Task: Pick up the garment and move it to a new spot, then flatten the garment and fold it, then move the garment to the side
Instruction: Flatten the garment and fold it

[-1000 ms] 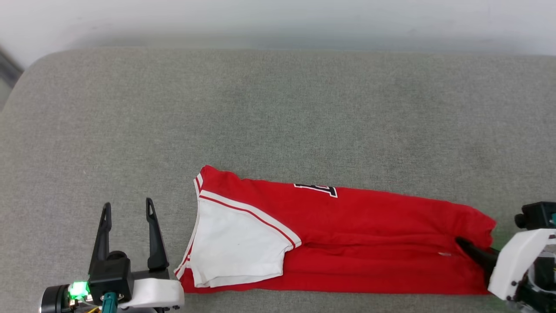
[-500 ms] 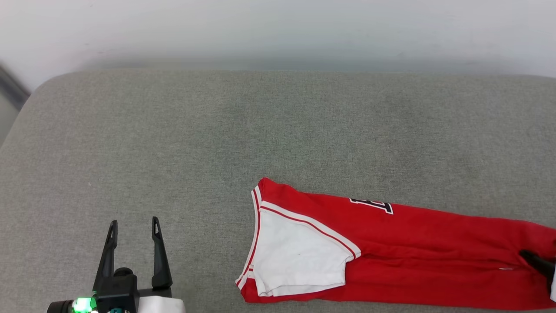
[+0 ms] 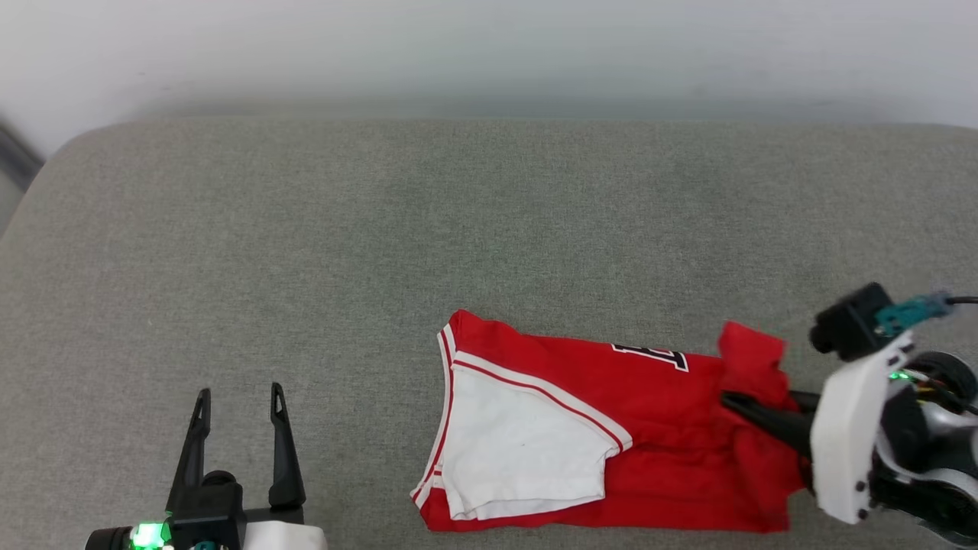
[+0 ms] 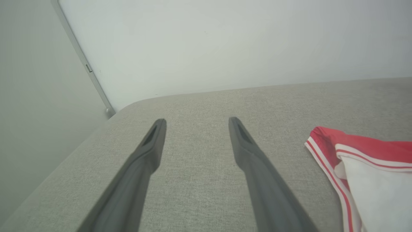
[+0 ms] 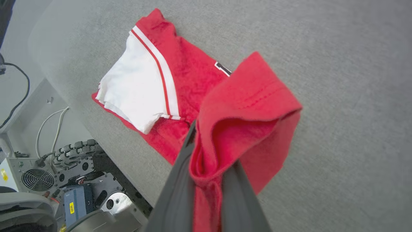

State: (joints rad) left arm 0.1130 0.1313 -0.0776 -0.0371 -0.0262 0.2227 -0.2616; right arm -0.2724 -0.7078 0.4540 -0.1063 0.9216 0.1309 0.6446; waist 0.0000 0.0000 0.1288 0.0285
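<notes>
The garment [image 3: 649,412], red with a white sleeve lying on top, rests on the grey cushion's near side, collar end to the left. My right gripper [image 3: 735,400] is shut on the garment's right end, holding that bunched red hem lifted and doubled back toward the black-and-white print. In the right wrist view the red cloth [image 5: 248,109] drapes over the right gripper [image 5: 214,143] and hides its tips. My left gripper [image 3: 238,399] stands open and empty, well left of the collar. The left wrist view shows that gripper [image 4: 197,122] over bare cushion, with the garment's collar [image 4: 325,145] to the right.
The grey cushion [image 3: 382,229] has a rounded far-left corner and a pale wall [image 3: 489,46] behind it. Its near edge runs just below the garment. Beyond that edge, the right wrist view shows the robot base [image 5: 77,174] and cables [image 5: 48,122].
The head camera shifted first, moving the whole picture. Since then my right gripper has risen and carried the garment's right end leftward, shortening the cloth. The left gripper stays open and still.
</notes>
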